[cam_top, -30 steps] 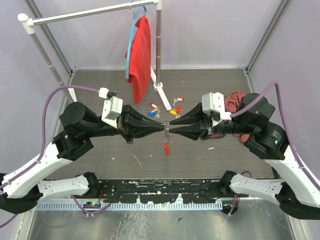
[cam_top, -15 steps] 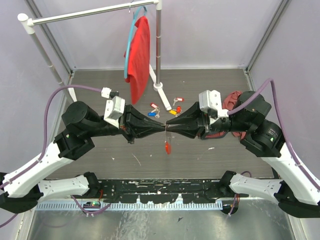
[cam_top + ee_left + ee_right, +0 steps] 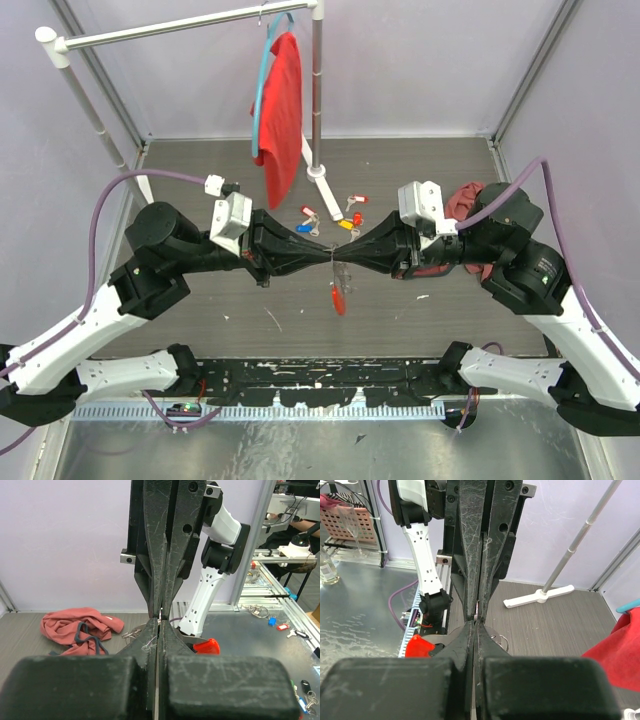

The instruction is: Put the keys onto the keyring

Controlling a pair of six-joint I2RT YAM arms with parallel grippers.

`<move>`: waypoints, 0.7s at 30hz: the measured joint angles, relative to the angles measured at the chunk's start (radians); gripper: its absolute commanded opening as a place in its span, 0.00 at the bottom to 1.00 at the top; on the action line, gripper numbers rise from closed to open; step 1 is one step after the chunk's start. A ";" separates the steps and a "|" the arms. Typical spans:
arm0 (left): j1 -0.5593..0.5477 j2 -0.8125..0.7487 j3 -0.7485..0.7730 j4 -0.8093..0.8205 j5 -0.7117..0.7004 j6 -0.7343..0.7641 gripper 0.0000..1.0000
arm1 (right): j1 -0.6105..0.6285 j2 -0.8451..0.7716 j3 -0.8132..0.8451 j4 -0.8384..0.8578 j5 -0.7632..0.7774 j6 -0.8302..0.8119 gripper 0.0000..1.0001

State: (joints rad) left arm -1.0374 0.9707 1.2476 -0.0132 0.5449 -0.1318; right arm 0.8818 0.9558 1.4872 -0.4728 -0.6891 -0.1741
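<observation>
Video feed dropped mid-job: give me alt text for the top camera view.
The left gripper and right gripper meet tip to tip, both shut, with the keyring dangling beneath them. Loose keys lie on the table behind.

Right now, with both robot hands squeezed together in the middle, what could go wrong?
1. The left gripper and right gripper are shut tip to tip, seemingly both pinching the thin chain of the keyring above the table. If one slips, the keyring could drop.
2. The keys lie on the table behind them, and no gripper is free. Letting go to fetch one leaves a single tiny pinch, so the keyring may swing.
</observation>
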 measured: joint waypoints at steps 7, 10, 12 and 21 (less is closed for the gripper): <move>0.000 -0.005 0.000 -0.021 -0.023 0.025 0.30 | 0.000 0.000 -0.001 -0.010 0.065 0.002 0.01; 0.000 -0.013 0.000 -0.045 -0.039 0.043 0.43 | 0.000 -0.006 -0.019 -0.004 0.116 0.018 0.01; 0.000 -0.026 0.000 -0.066 -0.055 0.056 0.45 | 0.000 -0.019 -0.051 0.002 0.142 0.020 0.01; 0.000 -0.080 0.000 -0.128 -0.122 0.106 0.47 | 0.000 -0.126 -0.232 0.085 0.199 -0.085 0.01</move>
State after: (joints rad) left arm -1.0378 0.8906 1.2476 -0.1410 0.4225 -0.0257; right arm 0.8818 0.8295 1.2556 -0.3874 -0.4904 -0.2588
